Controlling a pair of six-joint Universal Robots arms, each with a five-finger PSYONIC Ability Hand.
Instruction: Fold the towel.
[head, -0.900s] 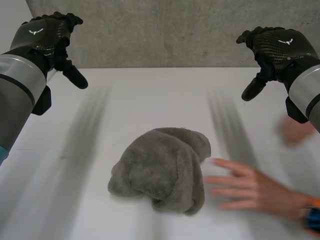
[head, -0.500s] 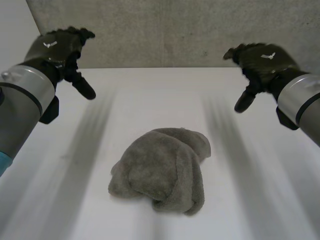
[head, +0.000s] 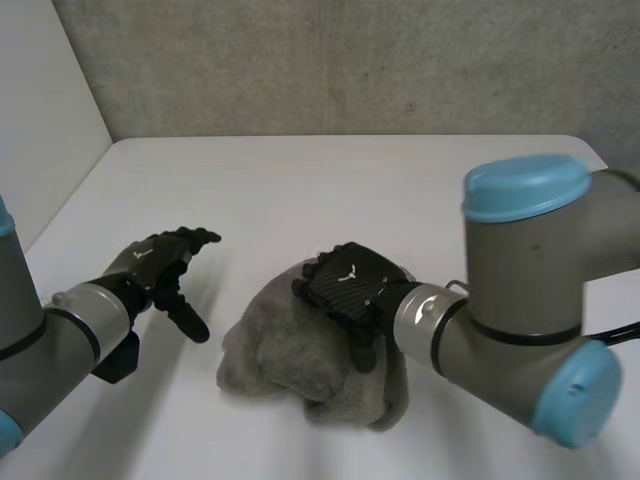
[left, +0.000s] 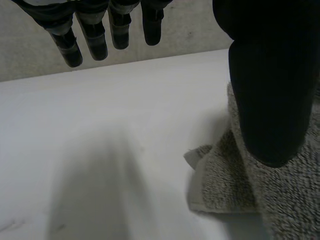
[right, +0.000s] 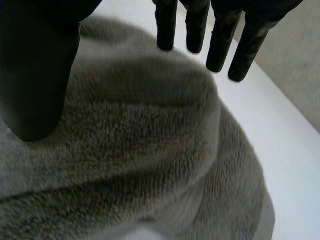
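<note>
A grey towel (head: 290, 355) lies crumpled in a heap in the middle of the white table (head: 330, 190). My right hand (head: 345, 285) hovers over the top of the heap, fingers straight and spread, nothing between them and the thumb. The right wrist view has the towel (right: 150, 150) just under that hand (right: 35, 65). My left hand (head: 160, 270) is low over the table just left of the heap, open and apart from the cloth. In the left wrist view the towel's edge (left: 225, 185) lies beside the thumb of the left hand (left: 270, 85).
A grey wall (head: 350, 60) runs behind the table's far edge, and a white panel (head: 40, 130) stands at the left. Bare table surface lies around the heap on all sides.
Both hands have come down from high at the back to the towel. The person's hand that was at the right of the heap has gone.
</note>
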